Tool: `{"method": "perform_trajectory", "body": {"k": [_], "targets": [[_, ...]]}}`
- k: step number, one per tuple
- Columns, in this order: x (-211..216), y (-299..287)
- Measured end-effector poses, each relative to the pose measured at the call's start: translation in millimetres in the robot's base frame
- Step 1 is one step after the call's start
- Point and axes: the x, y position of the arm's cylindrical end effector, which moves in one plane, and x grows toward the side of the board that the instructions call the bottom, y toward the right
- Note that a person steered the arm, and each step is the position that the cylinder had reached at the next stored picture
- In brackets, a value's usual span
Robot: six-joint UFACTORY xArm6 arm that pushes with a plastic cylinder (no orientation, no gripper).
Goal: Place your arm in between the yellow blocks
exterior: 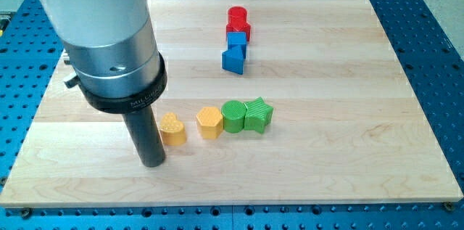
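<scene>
tip: my tip on the counter, near its bottom-left corner, just left of the yellow heart block
end effector: bare rod, nothing held
yellow hexagon block: right of the heart, touching the green blocks

Just right of my tip, the yellow heart blocks; beyond it, a narrow gap before the yellow hexagon.

Pale wooden board on a blue pegboard. Two yellow blocks, two green, two blue, apparently two red. Dark rod.
</scene>
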Motion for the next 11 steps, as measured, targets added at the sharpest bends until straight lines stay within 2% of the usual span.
{"method": "perform_trajectory", "body": {"k": [2, 3, 4, 5, 10, 11], "targets": [[-12.9, 14.1], [5.3, 26.5], [-4.2, 55.1], [-19.5, 55.5], [-23.4, 61.1], [-12.2, 56.9]]}}
